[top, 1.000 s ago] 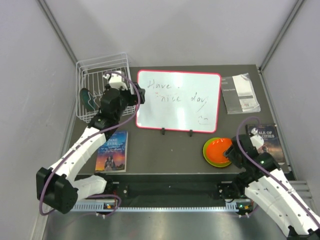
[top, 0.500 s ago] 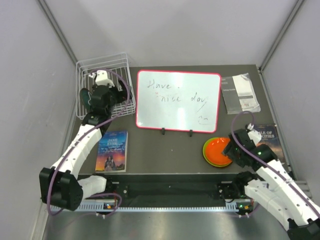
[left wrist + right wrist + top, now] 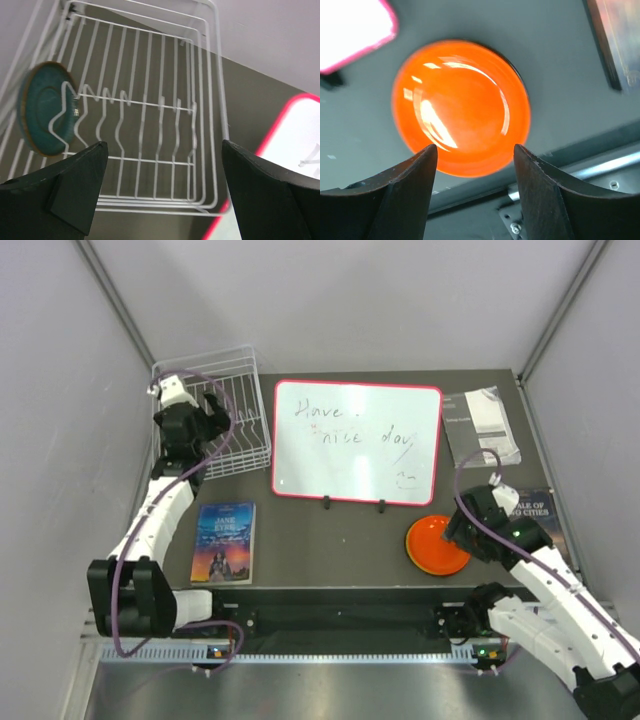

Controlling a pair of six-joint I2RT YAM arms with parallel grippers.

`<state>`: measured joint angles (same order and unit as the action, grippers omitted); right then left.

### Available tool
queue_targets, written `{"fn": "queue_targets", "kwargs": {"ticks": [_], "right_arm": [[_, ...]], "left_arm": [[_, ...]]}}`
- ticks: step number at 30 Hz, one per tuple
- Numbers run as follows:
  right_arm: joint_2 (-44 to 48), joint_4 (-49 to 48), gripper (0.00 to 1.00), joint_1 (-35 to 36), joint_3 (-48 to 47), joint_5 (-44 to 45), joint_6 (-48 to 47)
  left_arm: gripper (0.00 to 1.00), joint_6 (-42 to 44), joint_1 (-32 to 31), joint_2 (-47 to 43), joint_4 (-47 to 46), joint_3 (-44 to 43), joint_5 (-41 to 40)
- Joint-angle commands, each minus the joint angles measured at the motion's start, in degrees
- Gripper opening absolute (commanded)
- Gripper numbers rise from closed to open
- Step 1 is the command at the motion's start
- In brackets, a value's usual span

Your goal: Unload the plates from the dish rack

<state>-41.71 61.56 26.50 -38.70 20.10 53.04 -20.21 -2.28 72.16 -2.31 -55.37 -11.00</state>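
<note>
The white wire dish rack (image 3: 235, 435) (image 3: 150, 125) stands at the back left. A dark teal plate (image 3: 44, 107) stands on edge between its prongs at the left end; the top view hides it behind my left arm. My left gripper (image 3: 208, 418) (image 3: 164, 150) hovers over the rack, open wide and empty. An orange plate (image 3: 435, 545) (image 3: 460, 105) lies flat on the table at the front right. My right gripper (image 3: 462, 530) (image 3: 474, 155) is just above its near edge, open, with its fingers clear of the plate.
A red-framed whiteboard (image 3: 357, 440) stands in the middle, right of the rack. A book (image 3: 224, 542) lies front left, another book (image 3: 540, 515) lies at the right edge, and a grey booklet (image 3: 482, 425) lies back right. Walls close in both sides.
My left arm swung left across the rack. My right gripper opened wider and drew back, and the orange plate now lies flat, covering the green plate seen under it earlier.
</note>
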Motion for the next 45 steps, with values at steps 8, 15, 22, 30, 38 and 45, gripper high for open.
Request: {"fn": "queue_targets", "kwargs": {"ticks": [8,15,22,30,38,45], "right_arm": [[-16.5,-18.6,0.63,0.1,-13.6,1.7,-14.6],[-22.0,-23.6,0.63,0.1,-14.4,-0.2,-18.1],[-25.4,-25.3,0.63,0.0,-14.7,-1.2,-19.1],[-26.8,-25.9,0.63,-0.2,-14.4,-1.4,-19.7],[-27.9,-26.2,0.63,-0.6,-13.9,-2.1,-19.2],[-28.7,-26.5,0.63,-0.8,-14.0,-2.8,-18.4]], "left_arm": [[0.97,6.3,9.0,5.9,-9.0,-0.4,-13.8],[0.87,6.1,13.1,10.7,-12.9,0.7,-10.4],[0.78,6.4,13.8,15.5,-13.1,-1.2,-10.1],[0.70,6.1,14.9,20.8,-14.0,-2.5,-10.3],[0.70,6.0,15.5,25.4,-14.4,-5.0,-11.1],[0.63,5.7,16.0,26.2,-14.8,-5.3,-11.2]]}}
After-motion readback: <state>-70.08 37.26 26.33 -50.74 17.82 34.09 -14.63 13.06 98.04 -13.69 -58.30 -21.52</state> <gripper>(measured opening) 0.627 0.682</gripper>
